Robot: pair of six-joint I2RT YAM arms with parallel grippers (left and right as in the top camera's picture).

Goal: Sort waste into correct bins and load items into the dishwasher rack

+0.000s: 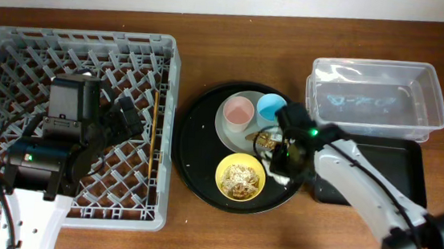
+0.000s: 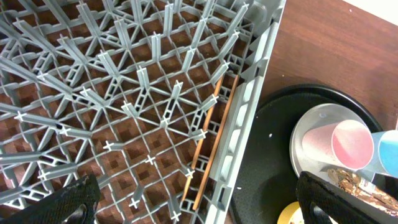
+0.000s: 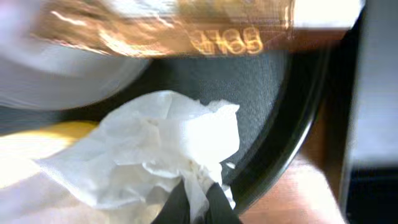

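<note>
two right gripper [image 3: 194, 202] fingertips pinch the crumpled white paper tissue [image 3: 168, 149] at the round black tray's [image 3: 273, 106] right edge. the left gripper [image 2: 202, 202] gapes over the grey lattice dishwasher rack [image 1: 19, 50], where only thin brown wooden chopsticks [image 2: 208, 134] lie loaded, along its right edge.

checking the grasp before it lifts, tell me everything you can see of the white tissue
The tissue is thin white paper, crumpled into loose, soft folds. It sits over the round black tray near its rim, overlapping the yellow bowl in the wrist view, with the gold wrapper above it. The right gripper pinches its lower edge. Whether it is lifted is unclear.
</note>
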